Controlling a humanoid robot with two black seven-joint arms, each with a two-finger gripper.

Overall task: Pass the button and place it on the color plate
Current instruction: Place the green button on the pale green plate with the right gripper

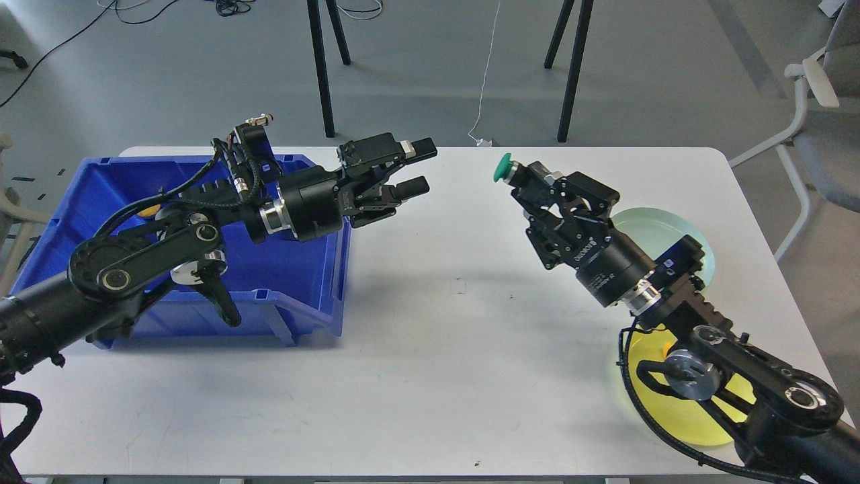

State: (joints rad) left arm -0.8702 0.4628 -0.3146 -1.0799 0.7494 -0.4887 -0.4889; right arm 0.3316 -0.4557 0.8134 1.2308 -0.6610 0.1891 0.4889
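Note:
A green-capped button (pixel 503 167) sits in my right gripper (pixel 523 180), which is shut on it and holds it above the white table (pixel 430 349), left of the pale green plate (pixel 672 235). My left gripper (pixel 420 166) is open and empty, just right of the blue bin (pixel 282 302), about a hand's width left of the button. A yellow plate (pixel 678 410) lies at the front right, partly hidden by my right arm.
The blue bin at the left holds a yellow-orange item (pixel 146 210), mostly hidden by my left arm. A grey chair (pixel 826 128) stands off the table's right edge. Black stand legs (pixel 322 74) rise behind the table.

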